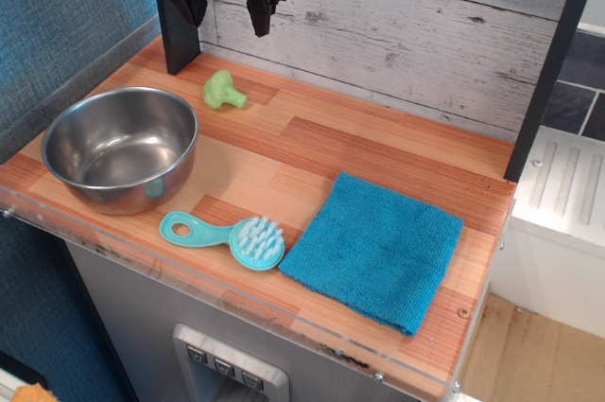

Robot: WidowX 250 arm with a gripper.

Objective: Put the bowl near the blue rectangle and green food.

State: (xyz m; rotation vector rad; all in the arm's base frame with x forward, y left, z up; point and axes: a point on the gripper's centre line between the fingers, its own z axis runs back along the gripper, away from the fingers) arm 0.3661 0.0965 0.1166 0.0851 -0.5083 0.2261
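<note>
The shiny steel bowl (120, 147) stands upright and empty at the left end of the wooden counter. The small pale green toy vegetable (223, 90) lies just behind and to the right of the bowl. The blue terry towel (373, 248) lies flat at the front right of the counter, well apart from the bowl. My black gripper (227, 7) hangs at the back left, above the counter and above the green vegetable. Its fingers (259, 12) are apart and hold nothing.
A teal plastic brush (227, 235) with white bristles lies at the front edge between bowl and towel. A whitewashed plank wall (406, 33) backs the counter. A blue wall stands at the left. A dark post (553, 61) rises at the right edge.
</note>
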